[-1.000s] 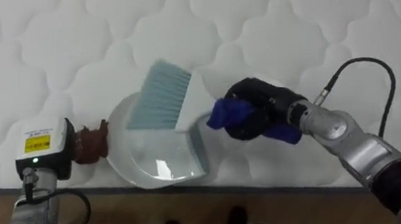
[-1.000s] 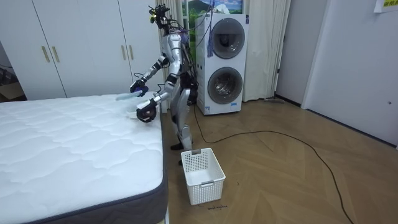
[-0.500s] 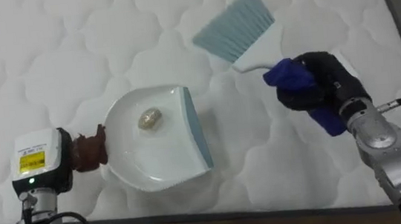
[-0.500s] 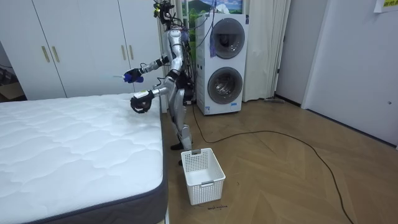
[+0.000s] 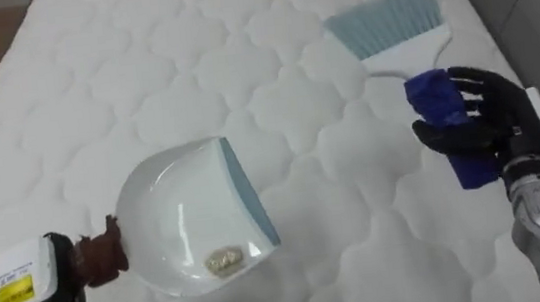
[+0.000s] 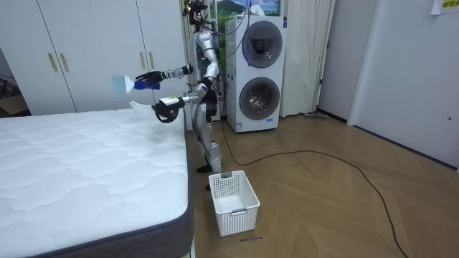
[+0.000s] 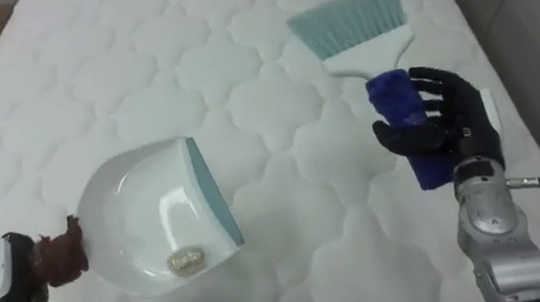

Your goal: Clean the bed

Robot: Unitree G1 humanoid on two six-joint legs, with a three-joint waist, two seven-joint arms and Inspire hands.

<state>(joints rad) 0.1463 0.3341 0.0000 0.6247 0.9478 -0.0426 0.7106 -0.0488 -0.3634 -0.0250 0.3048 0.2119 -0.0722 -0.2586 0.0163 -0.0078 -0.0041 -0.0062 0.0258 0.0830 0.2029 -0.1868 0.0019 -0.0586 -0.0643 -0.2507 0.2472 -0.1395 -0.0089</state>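
Right hand (image 5: 478, 121) grips brush (image 5: 387, 20); dustpan (image 5: 181, 213) holds debris (image 5: 226, 262) above mattress (image 5: 132, 80).

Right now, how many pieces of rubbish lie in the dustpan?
1. A small pale lump lies in the white dustpan, close to its blue front lip. Finer crumbs may be too small to see.

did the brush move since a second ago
Yes. In the room view the brush has risen off the mattress, now against the wardrobe doors.
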